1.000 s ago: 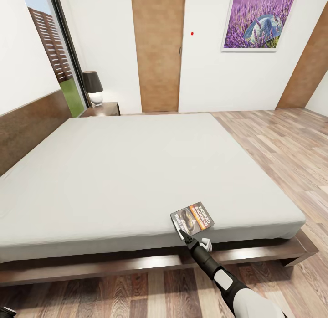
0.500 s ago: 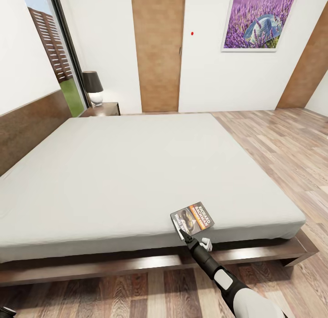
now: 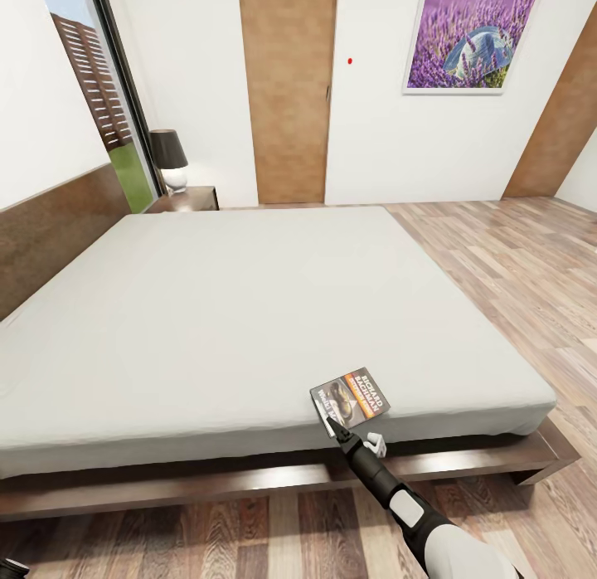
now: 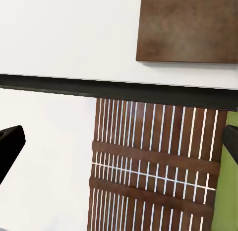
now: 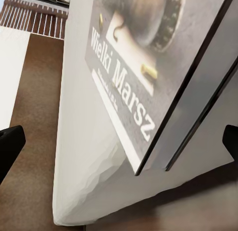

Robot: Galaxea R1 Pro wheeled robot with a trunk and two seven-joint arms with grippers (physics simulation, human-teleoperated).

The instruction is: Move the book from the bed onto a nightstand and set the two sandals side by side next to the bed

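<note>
The left gripper stood wide open with nothing between its fingertips, which looked past a dark window frame onto a slatted brown fence, well away from the work; off to the far left of the right gripper, beyond the whole grey bed, stood the nightstand with its lamp; the paperback book lay just ahead of that right gripper, at the mattress edge, its near corner overhanging; the fingertips were spread wide and gripped nothing, the cover just ahead of them. The risk, as I judged it, lay in that thin edge; a closing pinch set too low could nudge the book off the mattress onto the plank floor, or catch only the cover so that the pages sagged; a shallow hold might also slip on the long carry to the nightstand.
</note>
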